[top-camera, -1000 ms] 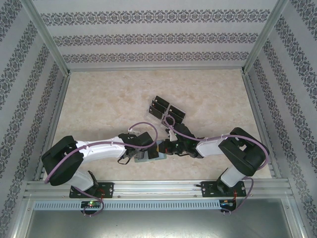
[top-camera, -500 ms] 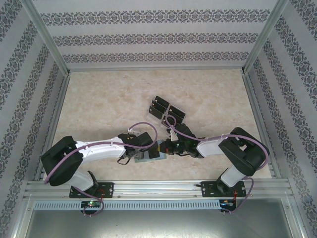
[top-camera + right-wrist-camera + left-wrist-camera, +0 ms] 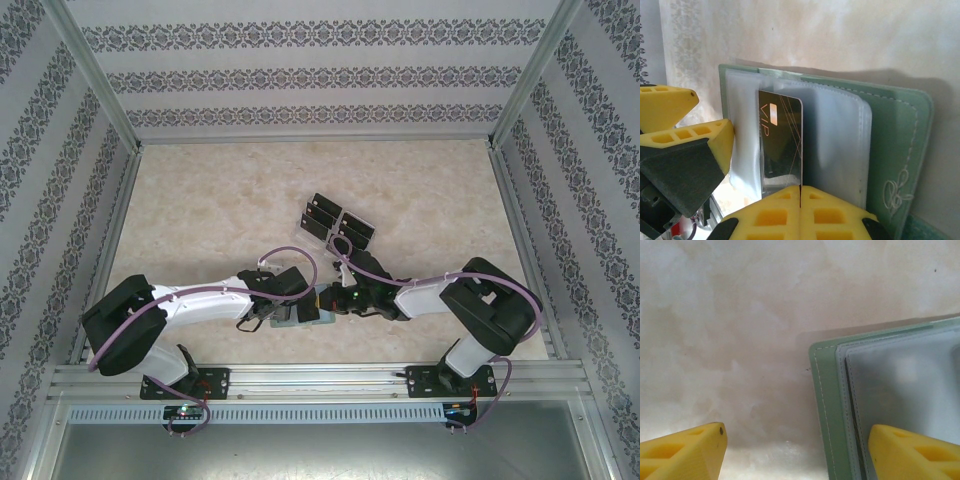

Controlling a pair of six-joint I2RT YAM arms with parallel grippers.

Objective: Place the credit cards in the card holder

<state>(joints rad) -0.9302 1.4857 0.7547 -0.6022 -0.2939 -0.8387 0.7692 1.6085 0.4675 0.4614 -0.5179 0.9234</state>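
Your right gripper [image 3: 800, 192] has its jaws clenched on one black card [image 3: 781, 131]. It pinches the card by its near edge, so the card stands out ahead of the fingertips with its gold VIP lettering and small orange mark facing the wrist camera. The card's far end lies over the open card holder [image 3: 897, 150], among the clear plastic sleeves [image 3: 832, 135]. A hazy sleeve covers part of the card's left side, but you cannot tell whether the card sits inside a pocket. The holder lies flat on the bench [image 3: 840, 35], and its grey-green cover shows a stitched border and a small embroidered sprig at the right.

Your left gripper [image 3: 795, 455] has its jaws released and standing wide. In its wrist view one yellow finger [image 3: 912, 452] hangs over the corner of the holder, and the other over bare bench just beside it. Seen from the right wrist, those left fingers sit at the holder's left edge, against the outermost sleeve.

From above, the two grippers meet over the holder near the front edge of the bench, the left one on its left and the right one on its right. The remaining credit cards [image 3: 337, 222] lie in a tight, tilted cluster farther out on the bench, apart from the holder and from both grippers
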